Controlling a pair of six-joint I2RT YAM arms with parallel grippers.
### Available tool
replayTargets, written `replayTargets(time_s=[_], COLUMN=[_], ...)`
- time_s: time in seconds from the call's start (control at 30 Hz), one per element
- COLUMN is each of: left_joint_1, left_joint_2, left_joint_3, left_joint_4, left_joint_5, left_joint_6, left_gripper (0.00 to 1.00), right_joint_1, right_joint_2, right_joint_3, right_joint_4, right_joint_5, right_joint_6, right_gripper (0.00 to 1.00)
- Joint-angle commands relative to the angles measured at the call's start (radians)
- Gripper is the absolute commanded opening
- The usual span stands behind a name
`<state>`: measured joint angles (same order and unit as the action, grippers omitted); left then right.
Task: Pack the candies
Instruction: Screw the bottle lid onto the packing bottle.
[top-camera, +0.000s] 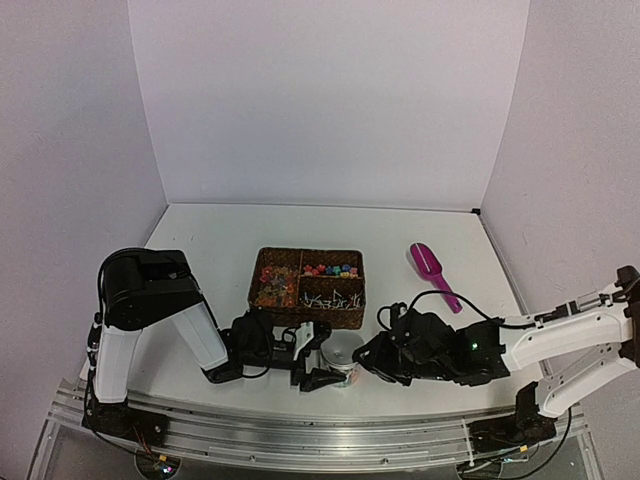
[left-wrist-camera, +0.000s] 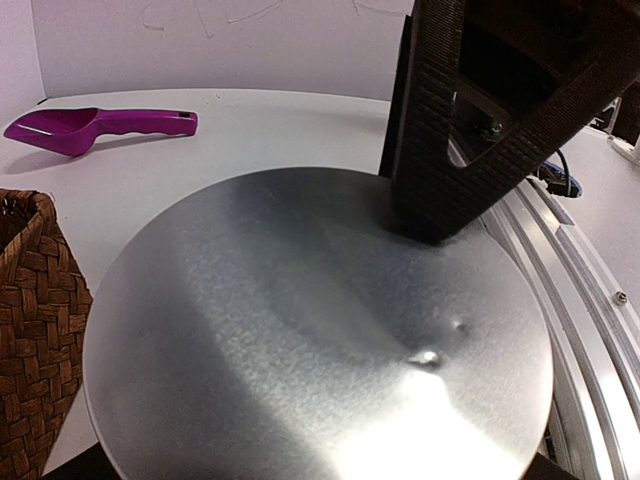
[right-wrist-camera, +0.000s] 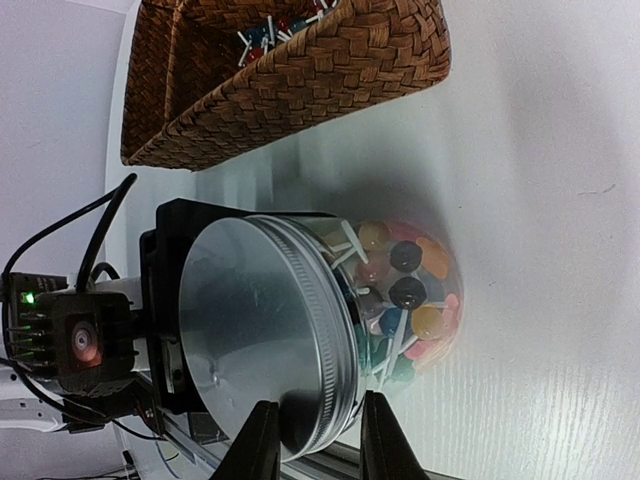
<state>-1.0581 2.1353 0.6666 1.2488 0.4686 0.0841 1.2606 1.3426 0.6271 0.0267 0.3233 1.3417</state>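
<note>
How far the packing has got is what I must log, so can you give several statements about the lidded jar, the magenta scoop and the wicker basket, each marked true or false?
1. The clear jar holds coloured candies. True.
2. The magenta plastic scoop lies inside the brown woven wicker basket. False: it lies on the white table, right of the basket.
3. The basket is empty. False: candies lie in its compartments.
4. The round silver metal lid sits on the jar. True.
5. The right gripper is at the scoop. False: its fingers straddle the lid's rim.
</note>
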Motion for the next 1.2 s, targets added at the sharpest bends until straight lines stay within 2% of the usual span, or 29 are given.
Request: replayTargets(time_s=[0.0,0.1,0.2,0.37,0.5,0.63,0.73,0.83,0.93,1.0,1.17], left_joint_1=[0.06,0.061,0.061,0.064,0.066,0.065,0.064,0.062,0.059,0.057,0.054], left_joint_2=[0.027,0.022,0.014,0.006,0.005,0.003,0.0,-0.006,-0.011,-0.012,-0.014], left_joint_3=[0.04,0.034,0.024,0.006,0.002,0.001,0.0,-0.004,-0.009,-0.012,-0.016], left_joint_4=[-0.058,-0.057,-0.051,-0.032,-0.029,-0.028,-0.03,-0.029,-0.03,-0.031,-0.043], left_joint_5=[-0.18,-0.191,-0.185,-0.161,-0.15,-0.133,-0.128,-0.122,-0.116,-0.098,-0.047], left_joint_6=[-0.047,-0.066,-0.074,-0.068,-0.06,-0.048,-0.043,-0.031,-0.023,-0.015,0.013], left_gripper=[0.64,0.64,0.64,0.64,0.64,0.64,0.64,0.64,0.64,0.63,0.62], right_joint_1=[0.071,0.074,0.077,0.077,0.07,0.054,-0.009,-0.089,-0.178,-0.221,-0.296], right_joint_2=[0.088,0.182,0.212,0.117,0.059,-0.052,-0.202,-0.287,-0.265,-0.215,-0.028], right_joint_3=[-0.066,-0.096,-0.128,-0.254,-0.239,-0.144,-0.12,-0.071,0.051,0.124,0.25], right_joint_4=[-0.116,-0.143,-0.109,-0.036,-0.042,-0.059,-0.1,-0.205,-0.317,-0.326,-0.292], right_joint_5=[-0.334,-0.433,-0.458,-0.455,-0.446,-0.348,-0.282,-0.229,-0.179,-0.149,-0.154], right_joint_6=[0.063,0.118,0.115,0.22,0.204,0.07,0.014,-0.063,-0.191,-0.264,-0.377], right_gripper=[0.21,0.18,0.18,0.19,0.2,0.26,0.28,0.3,0.38,0.41,0.39])
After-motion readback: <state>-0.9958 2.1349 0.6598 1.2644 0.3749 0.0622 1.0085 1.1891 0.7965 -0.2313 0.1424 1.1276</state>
